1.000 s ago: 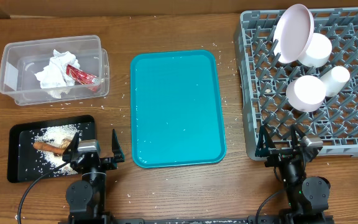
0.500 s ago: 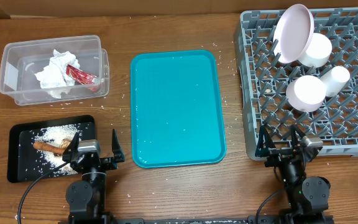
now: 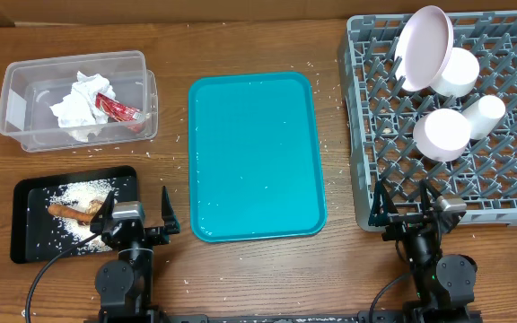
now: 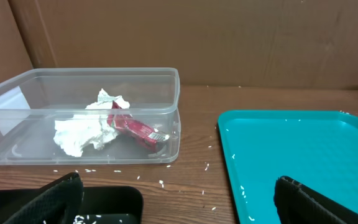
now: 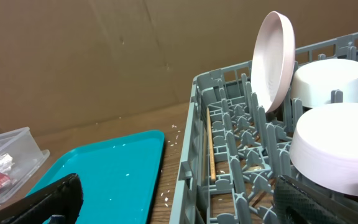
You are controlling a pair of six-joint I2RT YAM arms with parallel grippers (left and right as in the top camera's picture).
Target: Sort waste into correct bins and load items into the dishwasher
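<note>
Seen from overhead, the left jaws are hanging wide apart over the worktop at 7 o'clock, gripping nothing, just beside the black tray. The right jaws are also standing wide apart and empty at 5 o'clock, at the near edge of the grey dish rack. The clear tub is sitting at 10 o'clock, and a crumpled white napkin and a red wrapper are lying inside it, touching each other. At 8 o'clock the black tray is holding scattered rice and an orange-brown stick. The teal tray is lying in the middle with a few loose grains on it. In the rack, at 2 o'clock, a pale pink plate is standing on edge against a white bowl, and two cups are resting just nearer than them. The right wrist view is showing a thin chopstick lying along the rack's floor near its left wall.
</note>
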